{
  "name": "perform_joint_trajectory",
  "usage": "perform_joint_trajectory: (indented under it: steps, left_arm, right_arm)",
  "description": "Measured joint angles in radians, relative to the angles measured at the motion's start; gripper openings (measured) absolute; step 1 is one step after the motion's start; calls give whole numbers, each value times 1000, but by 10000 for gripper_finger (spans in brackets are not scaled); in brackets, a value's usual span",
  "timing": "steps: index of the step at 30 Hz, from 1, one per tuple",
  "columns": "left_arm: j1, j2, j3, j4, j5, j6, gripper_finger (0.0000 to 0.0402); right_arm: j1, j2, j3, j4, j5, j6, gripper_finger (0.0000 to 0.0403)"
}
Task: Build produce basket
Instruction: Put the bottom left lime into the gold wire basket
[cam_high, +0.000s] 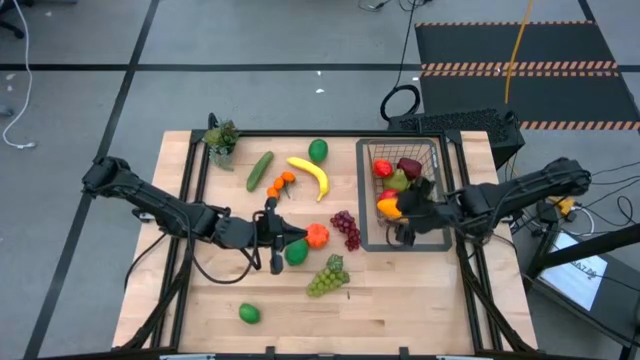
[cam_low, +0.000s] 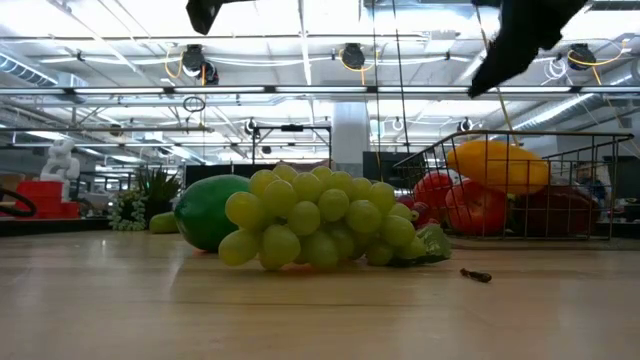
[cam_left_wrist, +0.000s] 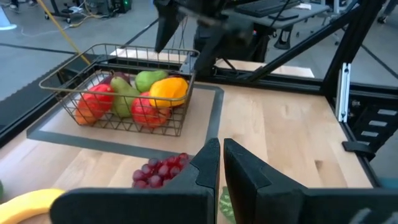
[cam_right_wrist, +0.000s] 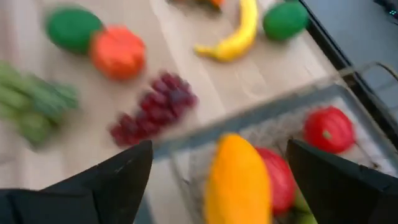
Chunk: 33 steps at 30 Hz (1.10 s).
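Tabletop (cam_high: 420, 300): mesh basket (cam_high: 364, 200), seemingly half-full.

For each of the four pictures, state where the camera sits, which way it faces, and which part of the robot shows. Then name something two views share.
High: overhead, looking down; both arms, basket.
Low: table height, level; green grapes up front, arms overhead.
Left wrist: past shut left pincer toward basket.
Right wrist: over basket; open right pincer above mango.
Shared: purple grapes in both wrist views.

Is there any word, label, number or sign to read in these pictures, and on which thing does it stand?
None can be read.
The produce, the basket and the table bear no writing.
The floor mat has only orange-black stripes, no words.
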Motion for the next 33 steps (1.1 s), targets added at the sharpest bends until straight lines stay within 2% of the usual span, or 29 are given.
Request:
perform_joint_trajectory:
  steps: [4,10,13,21,26,33]
  left_arm:
    - [0,0,0,-29,-1,19,26]
    - [8,0,0,-82,-3,-11,27]
    - [11,0,0,-106,-4,-24,42]
    - [11,0,0,-182,-4,-26,146]
    - [-53,14,0,-279,-22,-78,200]
    - [-183,122,0,-333,-131,-122,263]
  right_arm:
    - [58,-11,0,119,4,-5,354]
    - [96,-3,0,306,53,-125,344]
    - [99,-4,0,353,58,-192,341]
    - [92,-40,0,497,60,-434,341]
    - [77,-97,0,569,60,-567,341]
    - [59,-150,0,579,62,-553,341]
